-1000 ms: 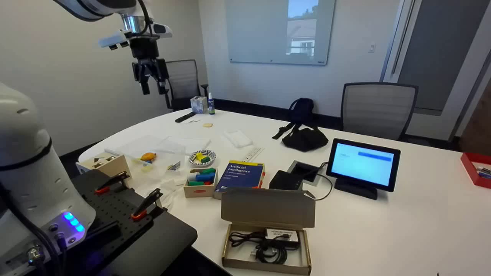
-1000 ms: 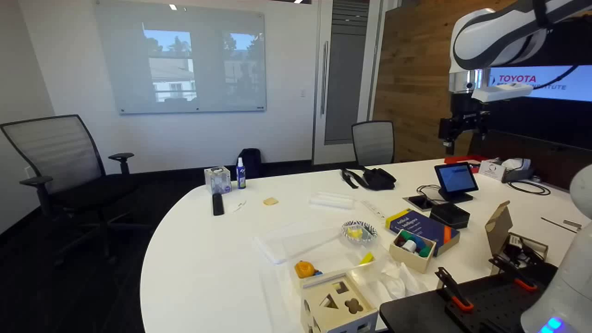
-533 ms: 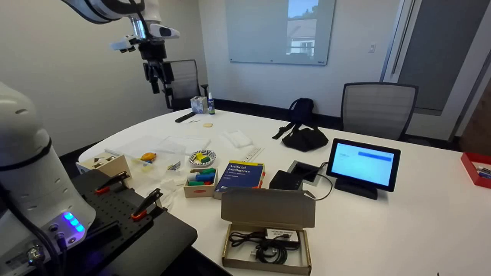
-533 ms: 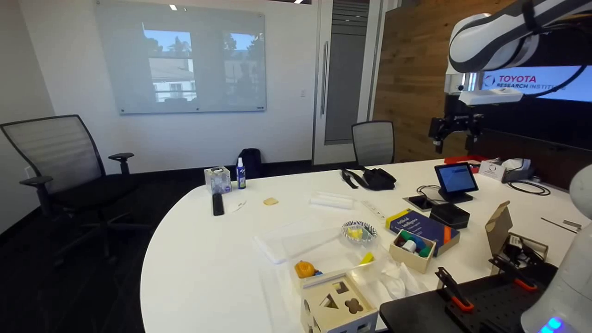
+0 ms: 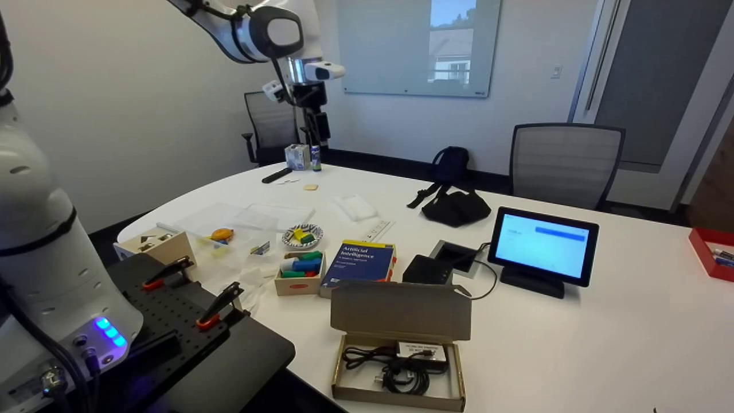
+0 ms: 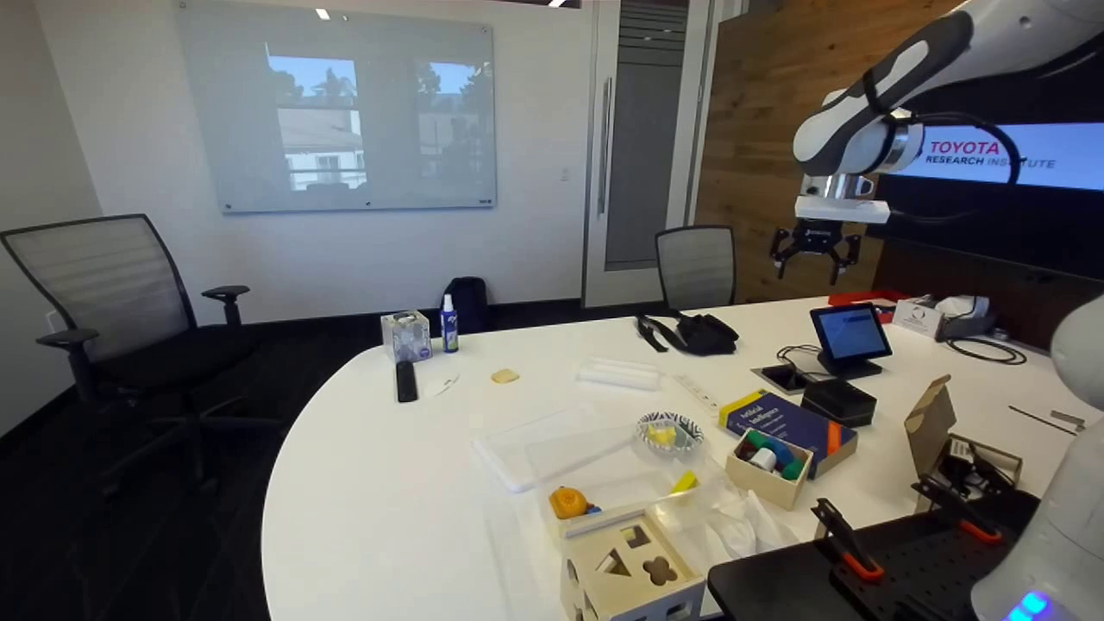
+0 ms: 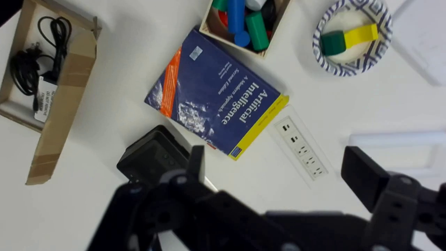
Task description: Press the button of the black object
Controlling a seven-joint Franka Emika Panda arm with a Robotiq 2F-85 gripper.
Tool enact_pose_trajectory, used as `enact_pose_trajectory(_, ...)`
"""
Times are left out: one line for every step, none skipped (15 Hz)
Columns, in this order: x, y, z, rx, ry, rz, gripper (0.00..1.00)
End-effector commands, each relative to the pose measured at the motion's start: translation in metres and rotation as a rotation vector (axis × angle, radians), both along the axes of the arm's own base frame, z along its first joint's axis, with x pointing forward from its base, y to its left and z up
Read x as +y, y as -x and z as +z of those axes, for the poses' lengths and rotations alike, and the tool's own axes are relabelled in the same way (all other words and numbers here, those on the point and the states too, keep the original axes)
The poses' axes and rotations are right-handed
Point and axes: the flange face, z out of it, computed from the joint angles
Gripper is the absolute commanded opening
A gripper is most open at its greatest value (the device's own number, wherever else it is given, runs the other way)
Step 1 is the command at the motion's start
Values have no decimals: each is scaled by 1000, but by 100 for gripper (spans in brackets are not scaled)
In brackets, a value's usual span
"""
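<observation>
Within the last second the arm (image 6: 992, 47) swung farther out over the table (image 6: 371, 483) — gripper (image 6: 808, 274) high, fingers (image 7: 364, 176) well apart, nothing held. Black device (image 7: 153, 157) unmoved, just beside the blue book (image 7: 212, 94), partly hidden by the gripper in the wrist view. Approach likely under way, press not begun — button too small to make out; closing up before lowering seemed wise

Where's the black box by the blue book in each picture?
In an exterior view: black box, right of centre, behind the carton's lid.
In an exterior view: black box, on the right, below centre.
Wrist view: black box, left of centre, partly covered by the end effector.
Shared landmark: blue book, beside it in all three.
</observation>
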Motion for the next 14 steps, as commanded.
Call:
enact_pose_trajectory(-58,-59,-31,-31,-13,-195,100)
enact_pose_trajectory(-76,-71,-42,-42,-15,-248,100)
enact_pose_trajectory(-94,-83,-53,-52,-18,-302,100)
enact_pose_trajectory(-109,-92,-65,-61,-24,-356,100)
enact_pose_trajectory(-123,-97,-75,-68,-27,-412,100)
enact_pose_trajectory(-134,-102,-84,-73,-33,-466,100)
enact_pose_trajectory(-142,-105,-97,-79,-37,-522,100)
enact_pose_trajectory(-150,-107,-109,-85,-39,-576,100)
enact_pose_trajectory(-157,-109,-118,-93,-42,-630,100)
enact_pose_trajectory(-164,-110,-125,-104,-41,-683,100)
enact_pose_trajectory(-169,-111,-131,-116,-40,-736,100)
enact_pose_trajectory(-176,-111,-136,-131,-35,-789,100)
enact_pose_trajectory(-183,-110,-139,-148,-25,-837,100)
enact_pose_trajectory(-191,-108,-143,-164,-14,-887,100)
